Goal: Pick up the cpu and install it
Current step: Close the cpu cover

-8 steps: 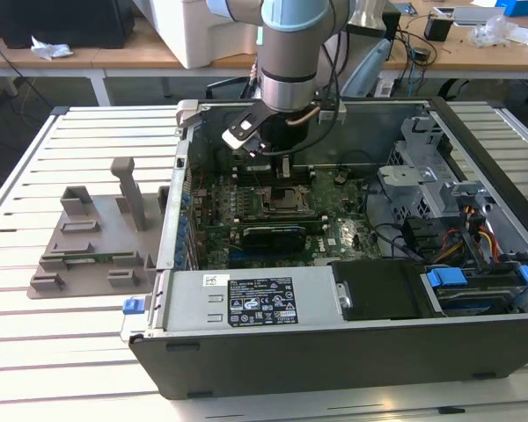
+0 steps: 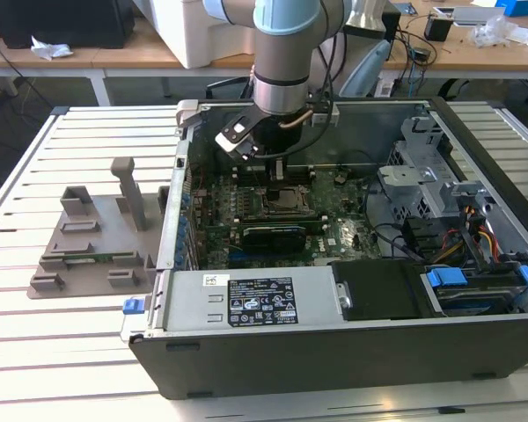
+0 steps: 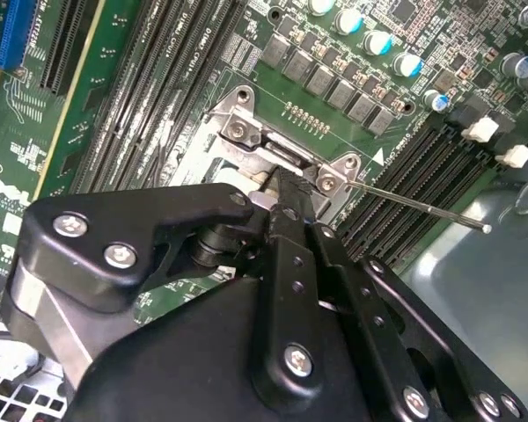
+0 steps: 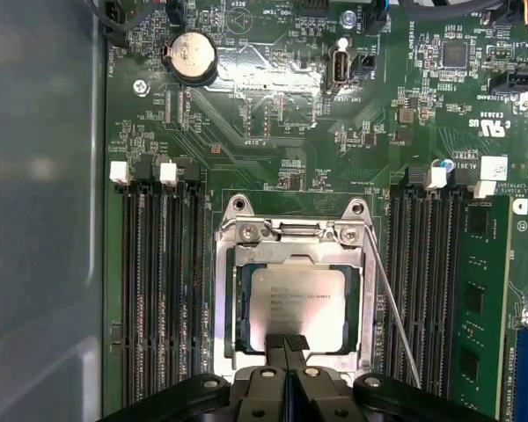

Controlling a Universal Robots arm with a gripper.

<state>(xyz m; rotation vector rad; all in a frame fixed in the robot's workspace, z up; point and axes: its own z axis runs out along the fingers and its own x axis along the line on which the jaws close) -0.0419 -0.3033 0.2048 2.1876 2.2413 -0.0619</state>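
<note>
The cpu (image 4: 299, 303), a flat square chip with a silver top, lies in its socket on the green motherboard. The socket's metal frame (image 4: 224, 290) surrounds it. A thin latch lever (image 4: 392, 308) runs along one side of the socket, and in the second wrist view the lever (image 3: 422, 209) sticks out over the memory slots. My gripper (image 4: 286, 343) hangs just over one edge of the chip, its black fingers pressed together with nothing between them. In the exterior view the gripper (image 2: 277, 169) reaches down into the open computer case, above the socket (image 2: 286, 200).
Memory slots (image 4: 163, 290) flank the socket on both sides. A black card (image 2: 273, 233) lies in front of it, and a power supply (image 2: 255, 299) runs along the case's near wall. Drive cages and cables (image 2: 458, 220) fill the exterior view's right. A grey plastic tray (image 2: 92, 237) sits on the slatted table.
</note>
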